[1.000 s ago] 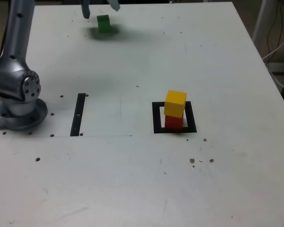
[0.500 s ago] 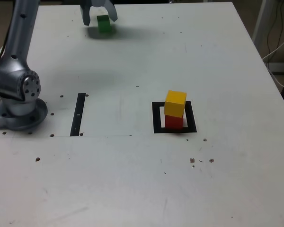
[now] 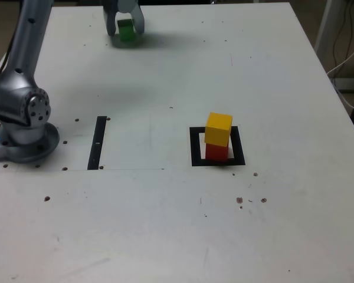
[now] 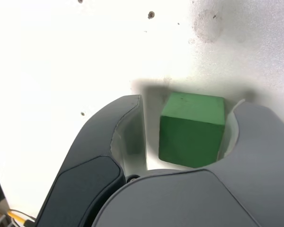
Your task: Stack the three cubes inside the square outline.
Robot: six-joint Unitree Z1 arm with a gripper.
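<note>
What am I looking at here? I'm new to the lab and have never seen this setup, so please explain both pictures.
A single robot arm is bolted to a white table. One picture comes from a camera off the arm; the other looks down from its wrist. A yellow cube sits on a red cube inside a black square outline. At the far edge, the open gripper straddles a green cube, not yet clamped. A black strip lies near the base.
</note>
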